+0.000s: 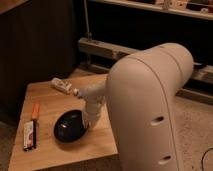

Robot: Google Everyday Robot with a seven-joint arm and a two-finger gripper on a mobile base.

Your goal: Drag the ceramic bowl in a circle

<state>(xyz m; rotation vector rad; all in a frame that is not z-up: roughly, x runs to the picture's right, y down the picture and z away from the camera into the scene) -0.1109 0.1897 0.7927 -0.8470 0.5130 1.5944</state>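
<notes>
A wooden table (52,104) seen from above and to one side, in a dim room. A glossy black bowl (69,126) sits upright on the near half of the table, closer to the front edge than to the back, with soft highlights on its inside.

The robot's bulky white arm (150,100) fills the right half of the view and hides the table's right end. From it a slimmer white forearm reaches left and bends down to the bowl. The gripper (88,123) is at the bowl's right rim, at or just inside it; whether it touches the rim is unclear. The bowl and forearm hide its tip, so although it is closed, I cannot tell whether it is gripping the bowl.

Left of the bowl and apart from it, a flat packet (30,135) in black, white and red lies near the table's left front corner. Just behind the packet lies a short orange stick (35,111). A white tube (61,85) lies on its side near the back edge, behind the bowl.

A dark cabinet (35,40) stands behind the table on the left, a pale metal rail (115,50) runs across the background, and speckled floor (196,117) shows at right
</notes>
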